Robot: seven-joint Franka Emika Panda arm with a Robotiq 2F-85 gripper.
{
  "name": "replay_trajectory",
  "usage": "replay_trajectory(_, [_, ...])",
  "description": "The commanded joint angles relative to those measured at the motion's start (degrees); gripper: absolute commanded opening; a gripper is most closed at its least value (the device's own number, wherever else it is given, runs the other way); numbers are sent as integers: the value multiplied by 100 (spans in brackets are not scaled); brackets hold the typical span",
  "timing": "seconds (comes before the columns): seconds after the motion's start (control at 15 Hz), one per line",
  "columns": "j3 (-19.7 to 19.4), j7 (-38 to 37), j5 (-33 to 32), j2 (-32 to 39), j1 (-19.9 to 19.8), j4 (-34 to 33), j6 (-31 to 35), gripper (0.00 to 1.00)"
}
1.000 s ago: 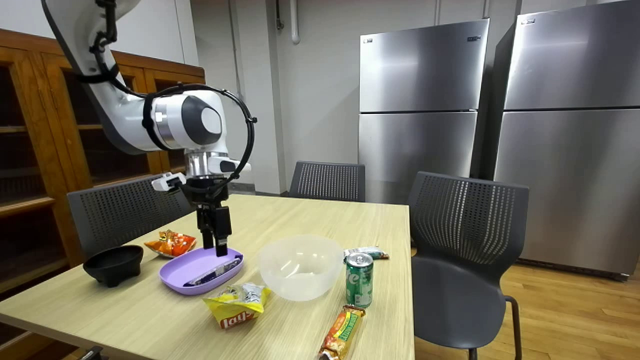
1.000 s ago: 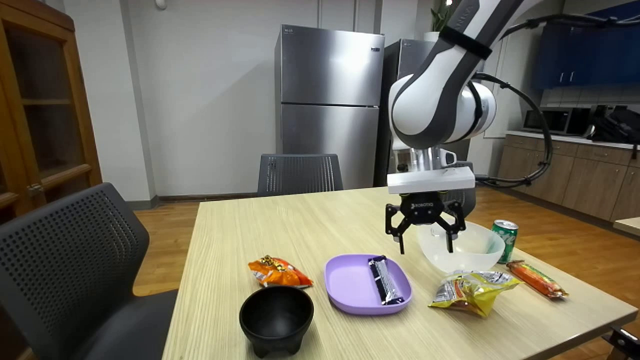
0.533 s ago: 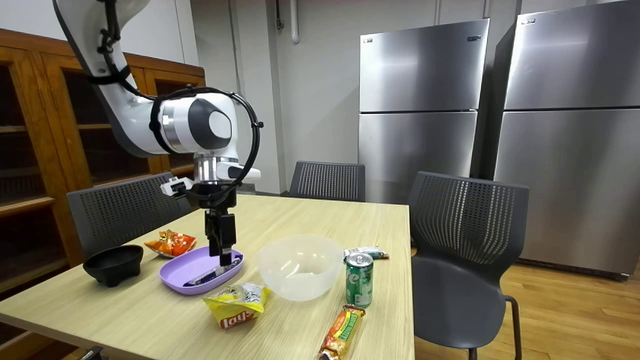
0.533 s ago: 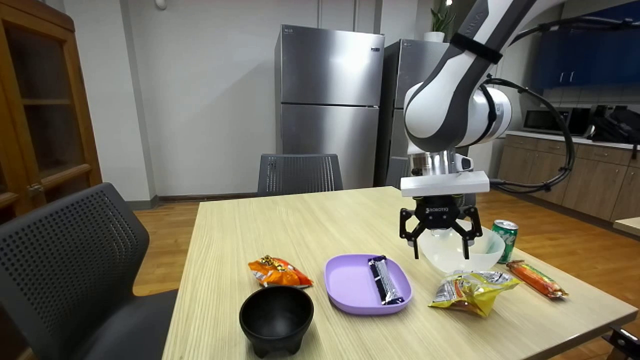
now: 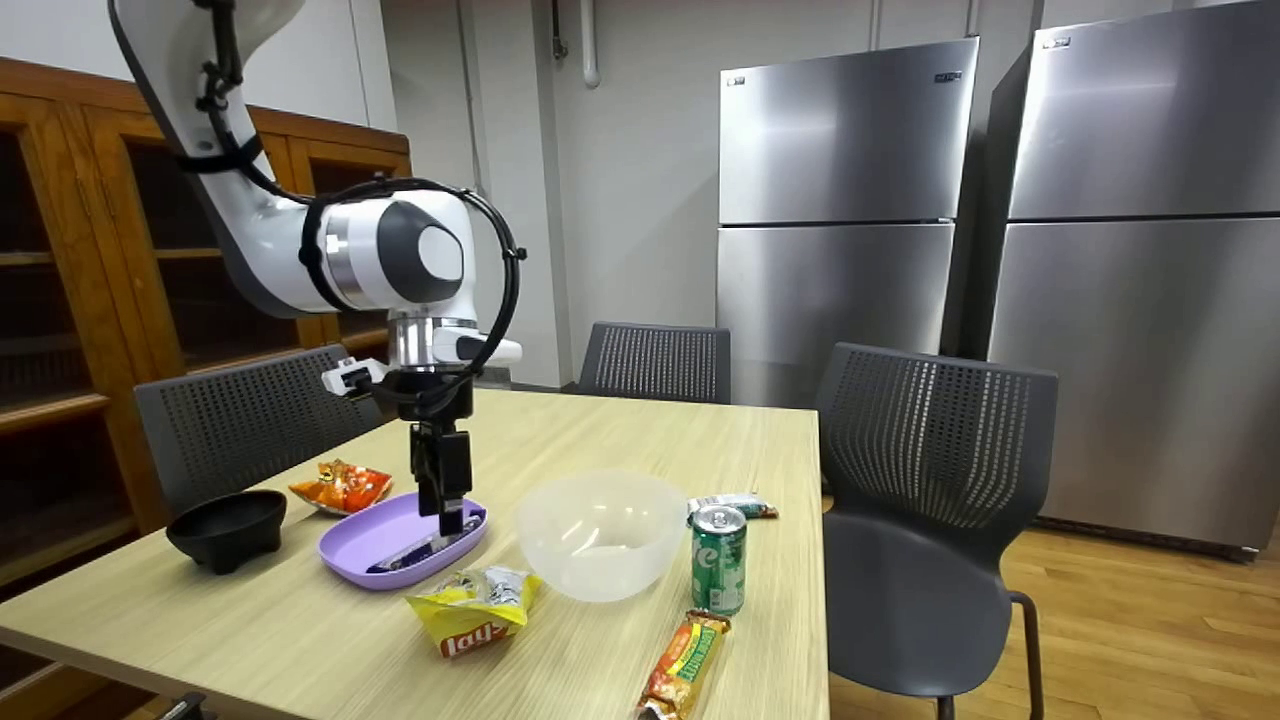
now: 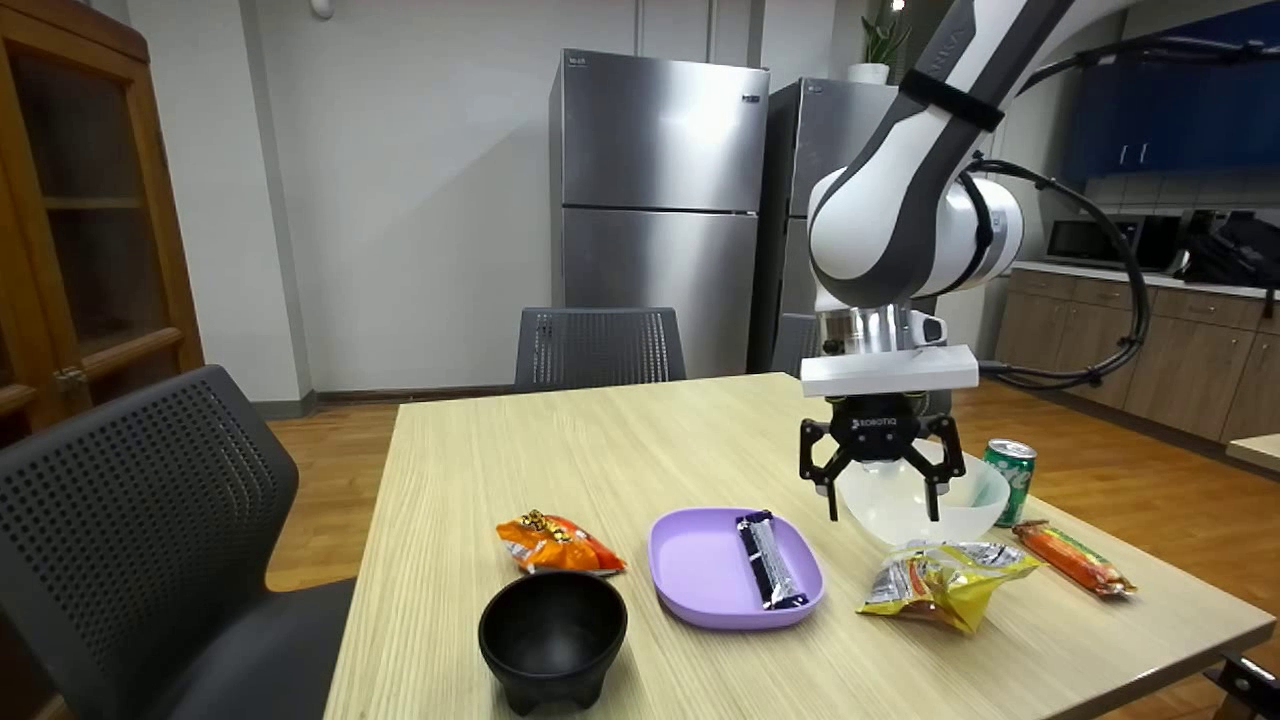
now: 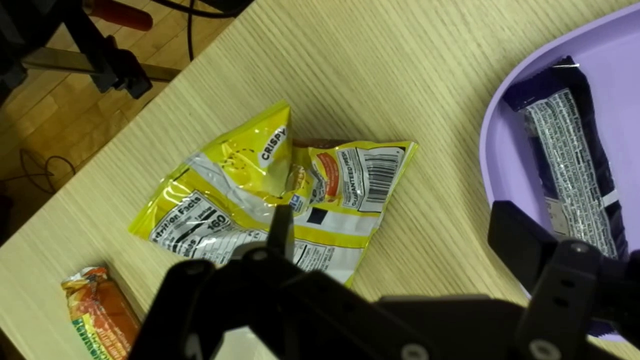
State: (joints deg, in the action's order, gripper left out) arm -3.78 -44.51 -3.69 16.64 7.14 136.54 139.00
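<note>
My gripper (image 6: pixel 883 512) hangs in the air with its jaws wide apart and nothing between them. In the wrist view, its left finger (image 7: pixel 281 230) overlaps a yellow Lay's chip bag (image 7: pixel 325 170). The right finger (image 7: pixel 520 240) overlaps the rim of a purple plate (image 7: pixel 505 165). On that plate lies a dark wrapped bar (image 7: pixel 570 165), seen also in both exterior views. A translucent white bowl (image 6: pixel 915 515) appears behind the fingers in an exterior view. The chip bag (image 5: pixel 475 610) rests on the table between plate and bowl, nearer the camera.
A green can (image 5: pixel 718 570) and an orange snack bar (image 5: pixel 685 665) are right of the bowl. Another wrapped bar (image 5: pixel 745 505) lies behind the can. A black bowl (image 6: pixel 553 640) and an orange chip bag (image 6: pixel 560 545) are beside the plate. Chairs (image 5: pixel 925 450) surround the table.
Over the last second my gripper has shifted rightward in both exterior views and come slightly lower. In the last half second it has barely moved. The jaws have stayed open; the tabletop objects look unmoved.
</note>
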Motion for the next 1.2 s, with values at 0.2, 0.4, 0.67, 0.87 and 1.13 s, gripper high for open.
replay_trajectory(0.2, [-54,-64,273,-53,-101,217,191,100])
replay_trajectory(0.4, [-131,-146,330,-119,-109,379,302,100])
replay_trajectory(0.67, [-217,-264,371,-23,-117,473,474,100])
replay_trajectory(0.87, [-261,-411,430,9,-116,550,641,100])
replay_trajectory(1.13, [-337,-699,503,58,-81,617,887,100])
